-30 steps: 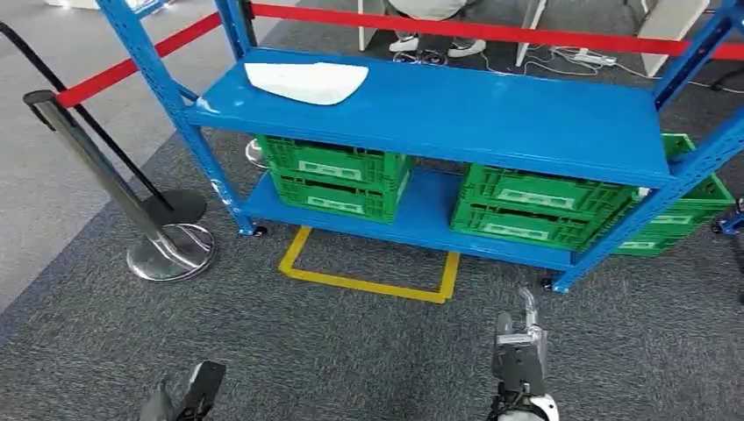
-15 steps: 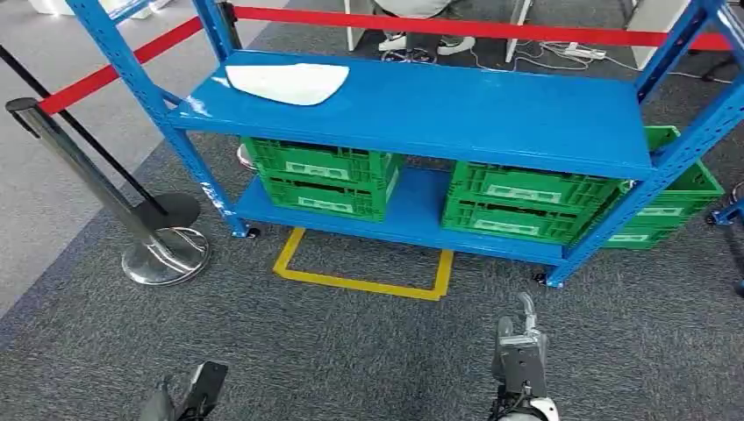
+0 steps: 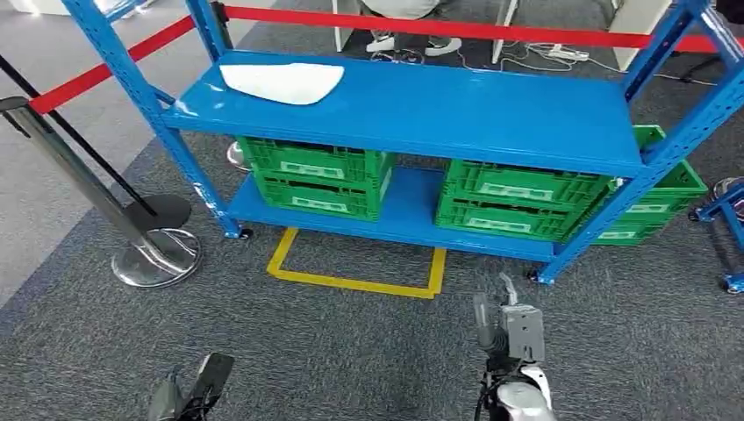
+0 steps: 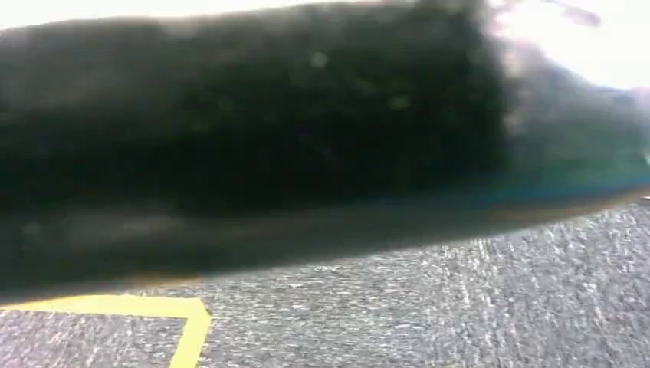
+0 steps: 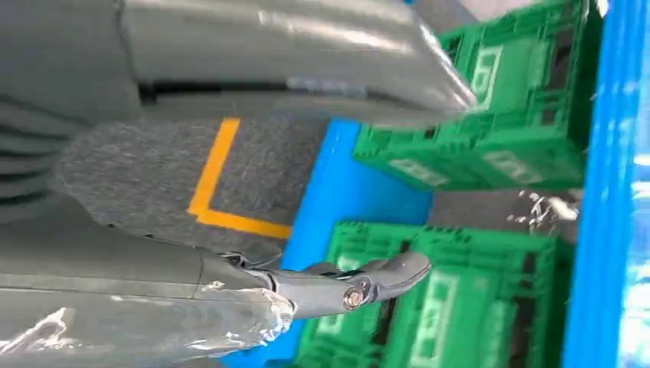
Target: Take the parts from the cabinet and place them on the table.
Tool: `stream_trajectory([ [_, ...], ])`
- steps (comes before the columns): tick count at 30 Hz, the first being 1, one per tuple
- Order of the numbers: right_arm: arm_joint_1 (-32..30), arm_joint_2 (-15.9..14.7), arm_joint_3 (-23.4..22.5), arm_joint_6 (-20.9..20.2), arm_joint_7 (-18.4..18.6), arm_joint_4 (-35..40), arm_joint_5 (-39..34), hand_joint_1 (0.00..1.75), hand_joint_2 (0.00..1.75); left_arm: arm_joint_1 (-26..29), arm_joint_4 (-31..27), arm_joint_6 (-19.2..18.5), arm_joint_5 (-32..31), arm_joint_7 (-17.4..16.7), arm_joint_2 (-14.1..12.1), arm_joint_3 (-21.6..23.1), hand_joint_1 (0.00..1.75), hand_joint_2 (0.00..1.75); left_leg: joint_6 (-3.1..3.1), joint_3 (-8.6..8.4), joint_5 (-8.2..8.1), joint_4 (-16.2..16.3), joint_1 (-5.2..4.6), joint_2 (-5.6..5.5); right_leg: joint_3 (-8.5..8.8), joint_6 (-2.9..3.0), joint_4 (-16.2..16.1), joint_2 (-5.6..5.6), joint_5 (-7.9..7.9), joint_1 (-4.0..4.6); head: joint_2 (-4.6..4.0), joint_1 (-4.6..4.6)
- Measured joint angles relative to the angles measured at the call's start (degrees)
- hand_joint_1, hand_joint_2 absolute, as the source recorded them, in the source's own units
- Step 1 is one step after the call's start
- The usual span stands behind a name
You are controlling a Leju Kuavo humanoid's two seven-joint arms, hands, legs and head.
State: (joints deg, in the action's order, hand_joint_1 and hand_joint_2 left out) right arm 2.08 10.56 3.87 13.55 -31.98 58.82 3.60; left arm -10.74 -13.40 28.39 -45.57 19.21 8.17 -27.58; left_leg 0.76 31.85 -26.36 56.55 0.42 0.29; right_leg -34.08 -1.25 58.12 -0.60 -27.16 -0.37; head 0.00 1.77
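Overhead, head view: white part [image 3: 282,82] lies at 10 o'clock on the blue cabinet [image 3: 421,114] top shelf.
Crates: green crates [image 3: 314,178] on the bottom shelf; contents hidden, label text unreadable.
Around: stanchion [image 3: 149,254] at 9 o'clock; yellow floor marking [image 3: 355,282] before the cabinet.
Right hand [image 3: 509,329]: 5 o'clock, fingers spread, holding nothing.
Left hand [image 3: 189,399]: 7 o'clock, state unclear.
Left wrist view: dark blur over carpet.
Right wrist view: fingers [image 5: 368,284] apart before crates.

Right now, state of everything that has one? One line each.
white part: lying flat on the blue rack's top shelf, untouched
green crates, left stack: stacked on the bottom shelf
green crates, middle stack: stacked on the bottom shelf
green crate at the right: behind the rack's post
left hand: low, holding nothing
right hand: fingers apart, holding nothing
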Motion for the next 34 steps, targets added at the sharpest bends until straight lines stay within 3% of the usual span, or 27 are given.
stream_trajectory([
  [1,0.38,0.00,0.15,0.31,0.02,-0.07,0.22,0.00,1.75,-0.21,0.00,-0.04,0.02,0.00,0.09,0.00,0.00,0.00,0.27,0.06,0.07,0.00,-0.01,0.01,-0.81,-0.19,2.08,0.15,-1.60,0.01,0.00,0.24],
  [3,0.86,0.00,0.33,0.55,0.18,-0.48,0.37,0.00,1.75,-0.21,0.00,-0.13,0.02,0.00,0.31,0.02,0.00,0.00,0.43,0.17,0.10,0.05,-0.13,0.03,-4.84,-0.47,10.98,0.13,-5.81,-0.06,0.00,0.20],
  [4,0.83,0.00,0.37,0.70,0.28,-0.66,0.37,0.00,1.75,-0.13,0.00,-0.11,0.02,-0.02,0.33,0.02,0.00,0.00,0.46,0.22,0.09,0.07,-0.20,0.06,-6.96,-0.58,15.36,0.13,-7.32,-0.06,0.00,0.28],
  [5,0.79,0.00,0.42,0.70,0.44,-0.96,0.33,0.00,1.75,-0.05,0.00,0.00,0.02,-0.24,0.35,0.02,0.00,0.00,0.46,0.21,0.09,0.09,-0.23,0.08,-8.13,-0.63,17.57,0.14,-7.55,-0.06,0.00,0.24],
  [6,0.80,-0.07,0.48,0.68,0.48,-1.18,0.20,0.00,1.75,0.00,0.00,0.20,0.00,-0.64,0.35,0.02,0.00,1.75,0.45,0.19,0.08,0.09,-0.25,0.08,-7.86,-0.56,16.78,0.14,-6.39,-0.06,0.00,0.26],
  [7,0.89,-0.07,0.59,0.64,0.52,-1.42,0.09,0.00,1.75,0.04,0.00,0.46,-0.02,-1.09,0.35,0.02,0.00,1.75,0.44,0.16,0.07,0.10,-0.25,0.07,-6.29,-0.43,13.47,0.16,-4.14,-0.06,0.00,0.26],
  [9,1.09,-0.07,0.70,0.88,0.50,-1.71,0.18,0.00,1.75,0.06,0.00,0.72,-0.22,-1.40,0.42,0.02,0.00,1.75,0.26,-0.01,-0.04,0.13,-0.25,0.05,-1.18,-0.11,3.24,0.42,0.61,-0.07,0.00,0.26],
  [10,1.29,-0.07,0.79,1.10,0.44,-1.92,0.24,0.00,1.75,0.08,0.00,0.83,-0.28,-1.53,0.44,0.04,0.00,1.75,0.00,0.06,-0.15,0.16,-0.40,0.05,0.29,0.05,0.36,0.78,0.12,0.02,0.00,0.26],
  [11,1.48,-0.07,0.92,1.27,0.37,-2.16,0.29,0.00,1.75,0.11,0.00,0.94,-0.44,-1.73,0.44,0.04,0.00,1.75,-0.34,0.38,-0.19,0.50,-0.72,-0.02,0.98,0.31,-0.53,0.61,0.09,0.15,0.00,0.26],
  [14,1.20,-0.13,1.07,1.62,0.35,-2.80,0.18,0.00,1.75,0.41,0.00,1.03,-0.46,-1.75,0.48,0.02,0.00,1.75,-1.14,0.38,0.02,0.28,-0.49,0.08,0.72,1.03,-0.43,0.44,0.27,0.37,0.00,0.11],
  [16,1.28,-0.13,1.14,1.84,0.13,-3.10,0.33,0.00,1.75,0.47,0.00,1.12,-0.42,-1.66,0.48,0.02,0.00,1.75,-1.78,1.01,-1.82,1.97,-0.40,-0.09,0.89,1.62,-0.79,0.46,0.57,-0.05,0.00,-0.07],
  [17,1.31,-0.11,1.18,2.05,-0.11,-3.28,0.59,0.00,1.75,0.49,0.00,1.14,-0.37,-1.57,0.48,0.04,0.00,1.75,-2.03,2.43,-3.96,5.27,-0.33,-0.11,0.89,1.90,-0.79,0.47,0.58,-0.06,0.00,-0.35],
  [19,1.20,-0.13,1.47,3.30,-0.35,-3.80,1.58,0.00,1.75,0.80,0.00,1.23,-0.37,-1.49,0.46,0.02,0.00,1.75,-2.32,6.99,-8.36,15.22,-0.19,-0.11,0.84,2.02,-0.78,0.49,0.51,0.06,0.00,-0.31],
  [20,1.11,-0.15,1.62,3.72,-0.39,-4.07,1.84,0.00,1.75,1.03,0.00,1.25,-0.37,-1.44,0.48,0.02,0.00,1.75,-2.36,8.36,-8.93,18.00,-0.19,-0.11,0.84,2.04,-0.77,0.46,0.50,0.10,0.00,-0.33],
  [21,1.04,-0.15,1.73,4.09,-0.42,-4.35,2.08,0.00,1.75,1.22,0.00,1.27,-0.37,-1.40,0.48,0.02,0.00,1.75,-2.32,8.49,-8.17,18.12,-0.19,-0.11,0.88,2.04,-0.77,0.41,0.50,0.11,0.00,-0.31],
  [22,1.03,-0.15,1.79,4.53,-0.42,-4.53,2.39,0.00,1.75,1.28,0.00,1.29,-0.37,-1.40,0.48,0.02,0.00,1.75,-2.19,7.59,-6.18,15.95,-0.19,-0.11,0.91,2.03,-0.76,0.31,0.50,0.14,0.00,-0.35],
  [24,1.16,-0.15,1.97,5.18,-0.04,-4.81,2.52,0.00,1.75,1.26,0.00,1.36,-0.37,-1.33,0.46,0.02,0.00,1.75,-1.69,2.83,-0.68,6.19,-0.20,-0.14,1.17,2.01,-0.75,0.15,0.48,0.18,0.00,-0.33],
  [25,1.29,-0.15,2.01,5.12,0.44,-4.98,2.32,0.00,1.75,1.24,0.00,1.42,-0.37,-1.27,0.39,0.02,0.00,1.75,-1.33,0.83,0.46,2.01,-0.25,-0.28,1.18,1.94,-0.77,0.12,0.47,0.19,0.00,-0.33],
  [26,1.48,-0.15,2.01,5.09,0.81,-5.27,2.12,0.00,1.75,1.15,0.00,1.42,-0.37,-1.22,0.39,0.02,0.00,1.75,-1.16,0.13,-0.19,0.65,-0.45,-0.30,0.94,1.68,-0.49,0.01,0.37,0.59,0.00,-0.31],
  [28,1.96,-0.15,1.99,5.71,1.14,-6.87,2.08,0.00,1.75,1.13,0.00,1.42,-0.37,-1.18,0.48,0.02,0.00,1.75,-0.94,0.44,-0.30,0.57,-0.57,-0.26,0.68,1.18,-0.66,0.05,0.62,0.46,0.00,-0.20],
  [30,2.77,-0.17,1.93,6.30,0.61,-9.63,1.97,0.00,1.75,1.17,0.00,1.42,-0.44,-1.18,0.57,0.02,0.00,1.75,-0.02,0.22,0.23,-0.20,-0.32,-0.16,0.67,0.41,-0.70,0.09,0.49,0.44,0.00,-0.31],
  [31,3.14,-0.28,1.88,6.47,0.24,-10.86,1.88,0.00,1.75,1.06,0.00,1.46,-0.46,-1.18,0.55,0.00,0.00,1.75,0.31,0.15,0.40,-0.34,-0.22,-0.10,-0.26,0.17,0.47,0.19,-0.48,0.29,0.00,-0.18],
  [32,3.49,-0.37,1.88,6.49,0.11,-11.74,1.86,0.00,1.75,0.93,0.00,1.46,-0.55,-1.18,0.57,0.00,0.00,1.75,0.63,0.23,0.42,-0.32,-0.21,-0.09,-1.53,-0.04,3.49,0.21,-2.41,0.24,0.00,0.04],
  [34,3.75,-0.50,1.84,6.54,-0.02,-13.48,1.82,0.00,1.75,1.08,0.00,1.42,-0.57,-1.18,0.81,0.00,0.00,1.75,0.67,0.28,0.41,-0.28,-0.28,-0.06,-5.95,-0.39,13.03,0.21,-6.62,0.16,0.00,-0.02],
])
